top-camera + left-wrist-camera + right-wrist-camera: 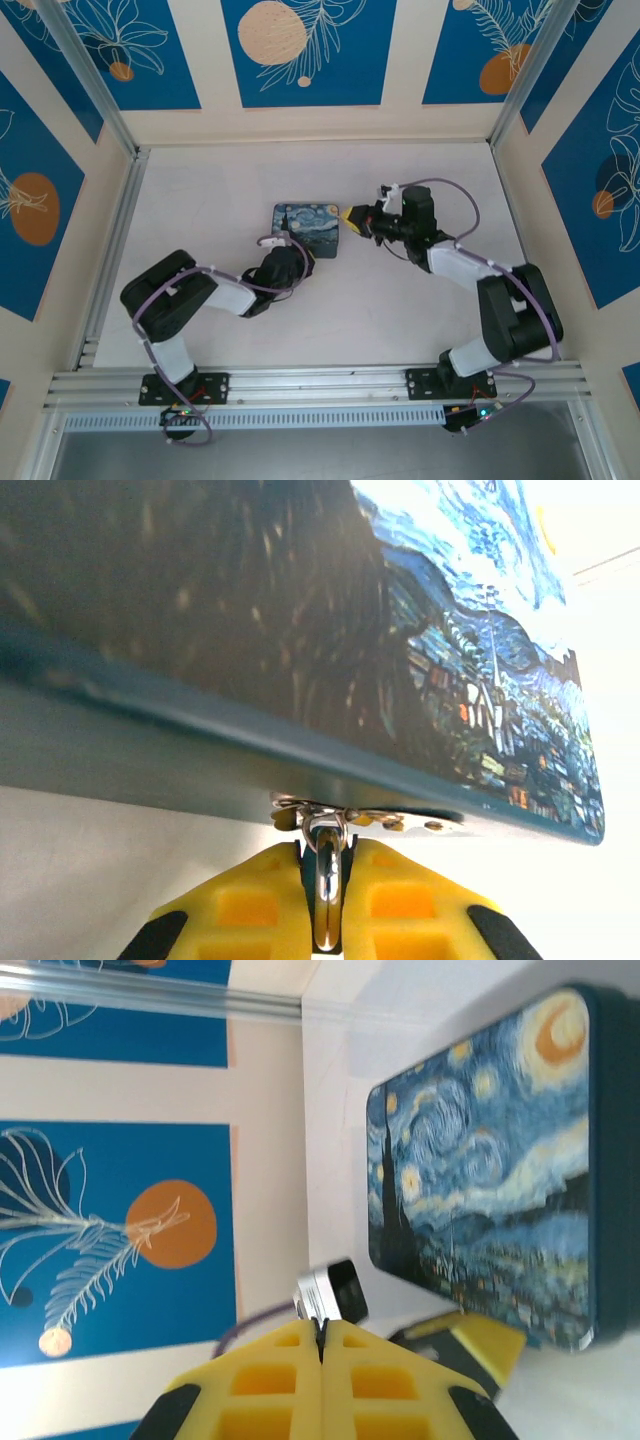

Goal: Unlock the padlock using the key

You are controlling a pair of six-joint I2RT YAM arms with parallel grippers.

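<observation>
Padlock (325, 890): it hangs at the near edge of the tin (300, 630). Its silvery metal is looped through the hasp (400, 822). I see it edge-on, partly hidden between my yellow pads (410, 900).
Left gripper (326, 865): my jaws are clamped on the padlock, one pad on each side, right under the hasp.
Right gripper (320, 1338): my pads are pressed flat together. The tips are well above the tin, clear of its right-hand end.
Key: a thin dark line runs along the seam of my right pads. It is too fine for me to say whether that is the key.
Tin: a painted blue-and-yellow box, lid down, lying flat on the table (200, 200) between my two arms.
Silver-and-black block (332, 1295): it sits just past my right fingertips, with a purple cable (255, 1325) beside it. I cannot tell what it belongs to.
Arms: my left reaches in low from the near left, and my right comes in from the near right.
</observation>
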